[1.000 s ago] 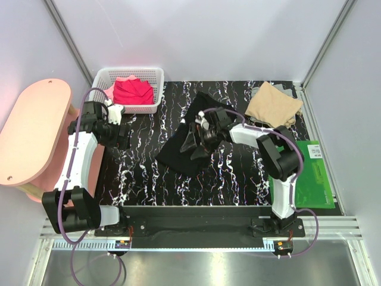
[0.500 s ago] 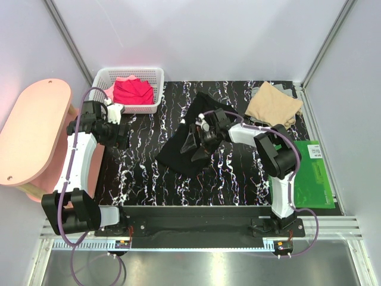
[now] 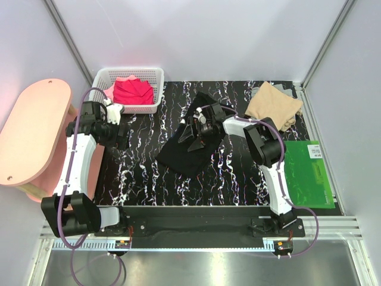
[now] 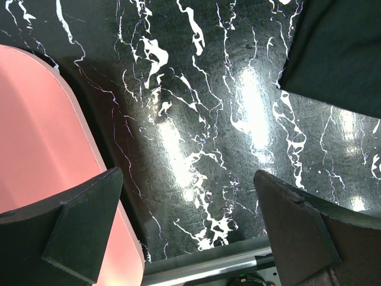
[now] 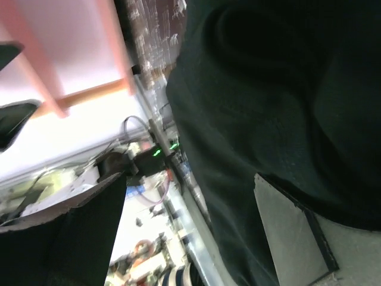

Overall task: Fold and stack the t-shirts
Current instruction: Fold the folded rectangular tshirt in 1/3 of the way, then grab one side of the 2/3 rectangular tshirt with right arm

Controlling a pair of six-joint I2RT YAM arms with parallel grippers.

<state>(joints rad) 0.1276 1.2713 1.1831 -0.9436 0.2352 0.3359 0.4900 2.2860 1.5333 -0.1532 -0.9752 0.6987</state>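
A large black t-shirt (image 3: 178,156) lies crumpled in the middle of the marbled table; in the right wrist view its dark cloth (image 5: 280,107) fills the right side. My right gripper (image 3: 191,136) hovers low over it, open, its fingers (image 5: 292,232) spread wide across the shirt's edge (image 5: 184,232) with nothing clamped. A tan t-shirt (image 3: 274,105) lies folded at the back right. Red (image 3: 132,90) and pink t-shirts sit in the basket. My left gripper (image 3: 121,132) hangs open over bare table (image 4: 187,226) near the left edge, with the black shirt's corner (image 4: 342,47) well off to its side.
A white mesh basket (image 3: 152,107) stands at the back left. A pink stool top (image 3: 30,137) (image 4: 41,137) abuts the table's left edge. A flat green board (image 3: 303,173) lies at the front right. The metal front rail (image 4: 208,265) runs along the table's front edge.
My right arm has swung left, its elbow drawn in, and its gripper has shifted a little up and left over the black shirt, still open. The left arm has not moved.
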